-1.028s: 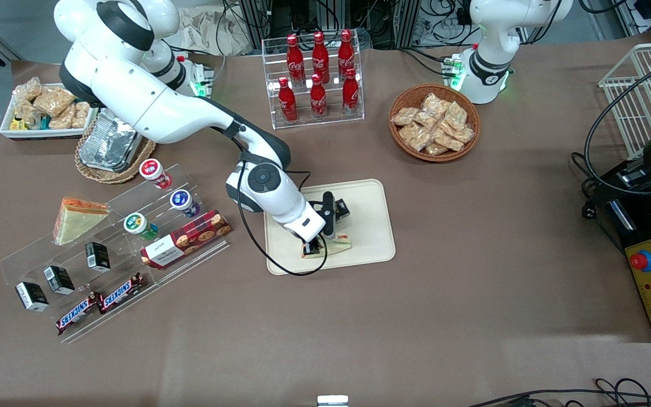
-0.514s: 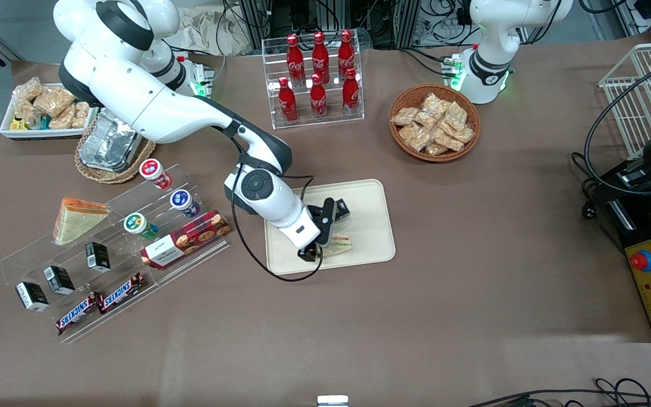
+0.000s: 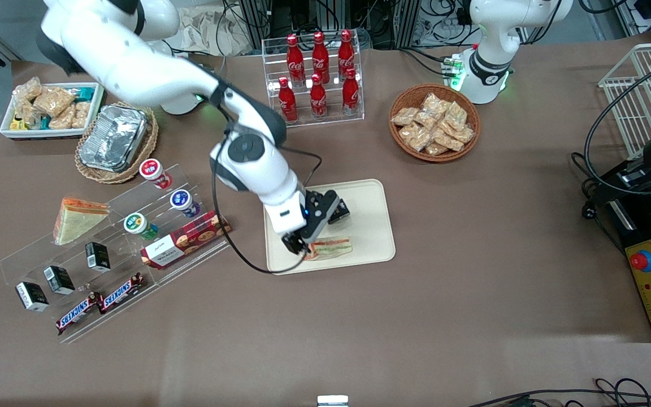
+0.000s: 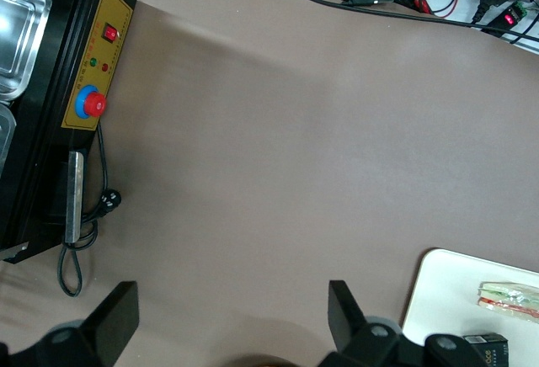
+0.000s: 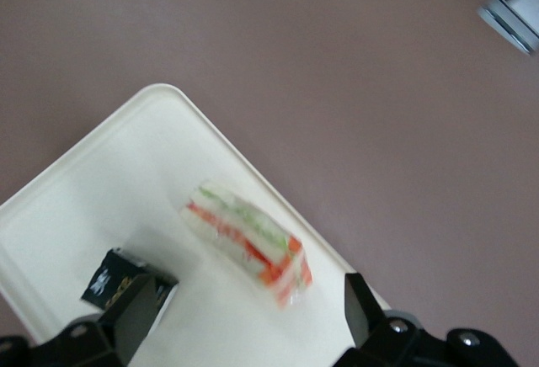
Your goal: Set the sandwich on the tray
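The sandwich (image 3: 331, 249) lies on its side on the cream tray (image 3: 372, 226), near the tray edge closest to the front camera, its red and green filling showing. My right gripper (image 3: 296, 244) is open and empty, raised above the tray beside the sandwich, apart from it. In the right wrist view the sandwich (image 5: 248, 243) lies on the tray (image 5: 101, 199) below my gripper (image 5: 248, 321), between the spread fingers (image 5: 360, 306). The left wrist view also shows the sandwich (image 4: 509, 297) on the tray (image 4: 446, 295). The twin sandwich (image 3: 77, 217) rests on the acrylic shelf.
A small black box (image 3: 338, 210) lies on the tray, farther from the front camera than the sandwich. The acrylic shelf (image 3: 111, 254) holds cups, black boxes, a biscuit box and Snickers bars. A cola rack (image 3: 317, 79), a snack basket (image 3: 434, 121) and a foil container (image 3: 113, 137) stand farther back.
My gripper has let go of the sandwich, risen and drawn back toward the working arm's end. The sandwich stays on the tray and now shows fully.
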Motion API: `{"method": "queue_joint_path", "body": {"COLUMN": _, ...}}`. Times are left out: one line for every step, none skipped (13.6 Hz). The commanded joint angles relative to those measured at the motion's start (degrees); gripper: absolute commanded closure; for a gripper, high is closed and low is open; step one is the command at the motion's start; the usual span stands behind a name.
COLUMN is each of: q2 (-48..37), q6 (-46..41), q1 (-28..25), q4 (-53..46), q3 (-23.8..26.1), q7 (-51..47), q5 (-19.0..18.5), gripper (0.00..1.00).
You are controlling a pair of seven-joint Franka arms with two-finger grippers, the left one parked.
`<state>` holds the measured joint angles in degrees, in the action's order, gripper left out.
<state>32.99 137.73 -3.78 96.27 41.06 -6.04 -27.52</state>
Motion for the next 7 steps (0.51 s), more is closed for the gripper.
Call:
{"method": "queue_joint_path", "body": {"q2": -8.9, "q6": -9.3, "q1": 1.5, "q4": 3.6, "q3": 2.3, "q7": -11.2, "q5": 1.6, "gripper": 0.01}}
{"method": "queue_joint_path", "body": {"q2": -10.8, "q6": -13.5, "q1": 2.8, "q4": 3.5, "q3": 2.6, "q7": -14.3, "q5": 1.6, "gripper": 0.01}}
{"method": "queue_joint_path", "body": {"q2": -13.1, "q6": -17.5, "q1": 3.9, "q4": 3.4, "q3": 3.1, "q7": -16.3, "q5": 1.6, "gripper": 0.01}}
{"method": "queue_joint_path", "body": {"q2": -15.3, "q6": -21.1, "q1": 5.3, "q4": 3.2, "q3": 3.1, "q7": -17.4, "q5": 1.8, "gripper": 0.01}}
{"method": "queue_joint_path", "body": {"q2": -17.3, "q6": -23.9, "q1": 7.4, "q4": 3.0, "q3": 3.0, "q7": -17.4, "q5": 2.5, "gripper": 0.01}}
{"method": "queue_joint_path", "body": {"q2": -19.2, "q6": -26.0, "q1": 9.6, "q4": 3.0, "q3": 2.8, "q7": -17.2, "q5": 3.2, "gripper": 0.01}}
{"method": "queue_joint_path", "body": {"q2": -20.8, "q6": -27.5, "q1": 11.1, "q4": 3.0, "q3": 2.5, "q7": -17.1, "q5": 3.5, "gripper": 0.01}}
